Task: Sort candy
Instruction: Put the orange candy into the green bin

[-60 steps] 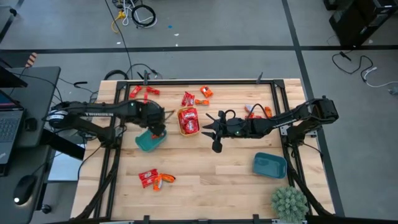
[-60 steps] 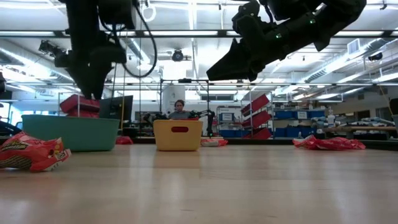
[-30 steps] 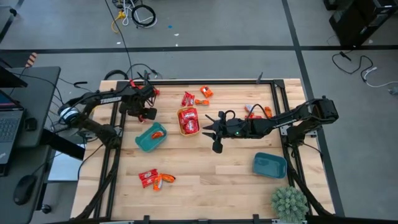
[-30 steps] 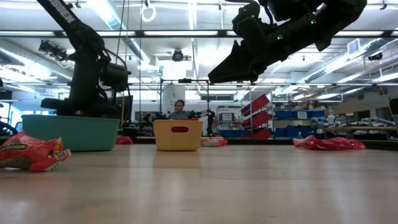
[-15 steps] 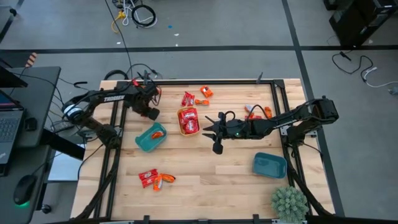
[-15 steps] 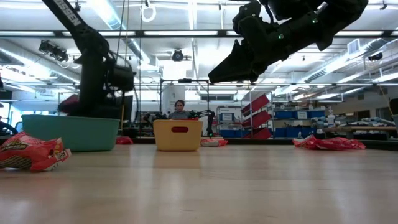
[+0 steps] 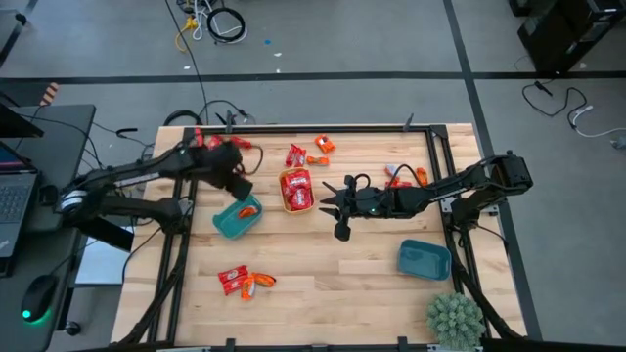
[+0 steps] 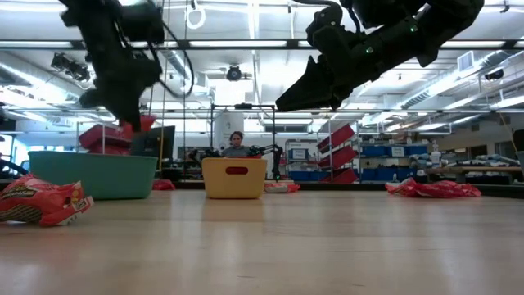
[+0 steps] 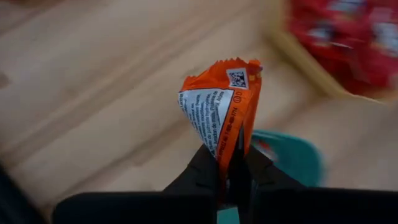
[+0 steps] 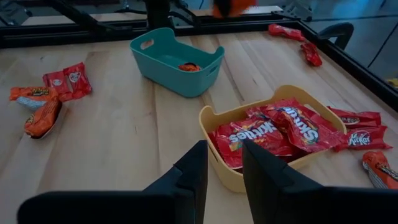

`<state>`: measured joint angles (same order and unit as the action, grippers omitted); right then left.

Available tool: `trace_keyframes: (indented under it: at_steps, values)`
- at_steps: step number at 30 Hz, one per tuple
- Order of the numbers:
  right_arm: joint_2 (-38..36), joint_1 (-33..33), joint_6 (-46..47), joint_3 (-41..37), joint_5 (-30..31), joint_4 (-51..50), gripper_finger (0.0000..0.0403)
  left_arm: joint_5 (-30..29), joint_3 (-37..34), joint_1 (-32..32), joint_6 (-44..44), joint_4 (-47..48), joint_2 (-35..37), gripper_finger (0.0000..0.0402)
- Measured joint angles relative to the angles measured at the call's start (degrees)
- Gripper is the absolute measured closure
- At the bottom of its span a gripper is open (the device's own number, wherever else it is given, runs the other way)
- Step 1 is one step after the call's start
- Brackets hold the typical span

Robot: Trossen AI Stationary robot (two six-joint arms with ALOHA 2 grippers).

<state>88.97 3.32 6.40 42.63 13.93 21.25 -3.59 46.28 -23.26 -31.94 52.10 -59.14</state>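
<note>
My left gripper (image 7: 238, 186) hangs above the table's left part, just past the far rim of a teal bowl (image 7: 227, 225), and is shut on an orange candy (image 9: 217, 106). One orange candy (image 10: 185, 66) lies in that bowl. A yellow bowl (image 10: 219, 127) at mid-table is filled with red candies (image 10: 273, 130). My right gripper (image 10: 222, 169) hovers open to the right of the yellow bowl, pointing at it, with nothing between its fingers. More loose candies lie near the front left (image 7: 235, 281), at the far middle (image 7: 295, 154) and at the far right (image 7: 403, 174). My left gripper pinches the orange candy's lower end (image 9: 229, 148) between its two fingertips, coming from above and slanting down. The wrapper is bent into a cone and stands out beyond the fingertips, lifted clear of the table and the bowl.
A second bluish-teal bowl (image 7: 424, 259) stands at the near right. A spiky green plant (image 7: 455, 318) sits at the near right corner. Red candies (image 7: 220, 144) lie at the far left corner. Black frame rails run along the table's edges.
My left gripper has risen from low over the table's far left part, behind the teal bowl, and has come a little toward that bowl. It has brought up the orange candy, which is now lifted clear. My right arm has kept still.
</note>
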Motion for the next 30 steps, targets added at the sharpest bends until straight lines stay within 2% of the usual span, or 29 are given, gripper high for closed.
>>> trace_keyframes:
  at_steps: [3, 7, 13, 19, 24, 30]
  values:
    - [-0.01, 0.02, 0.06, 0.0, 0.07, 0.03, 0.0318, -1.86, 0.0, 7.72, -4.87, 0.07, 2.47, 0.0385]
    - [-0.01, 0.01, 0.51, 0.0, 0.07, -0.01, 0.0321, -5.46, 0.0, 17.75, -10.9, 1.33, 2.22, 0.0386]
    - [-0.01, 0.0, 0.54, 0.0, 0.07, -0.16, 0.0321, -7.46, -1.09, 26.96, -21.9, 9.11, -1.94, 0.0386]
    - [0.01, 0.01, 0.73, 0.0, 0.07, -0.46, 0.0321, -3.6, -5.77, 30.61, -26.8, 5.51, -4.29, 0.0386]
    - [0.0, 0.01, 0.97, 0.0, 0.07, -0.45, 0.0321, -3.67, -8.16, 30.88, -28.31, 4.36, -5.09, 0.038]
    - [-0.01, 0.02, 1.0, 0.0, 0.07, -0.34, 0.0321, -3.86, -9.2, 30.87, -22.05, 3.27, -6.11, 0.0335]
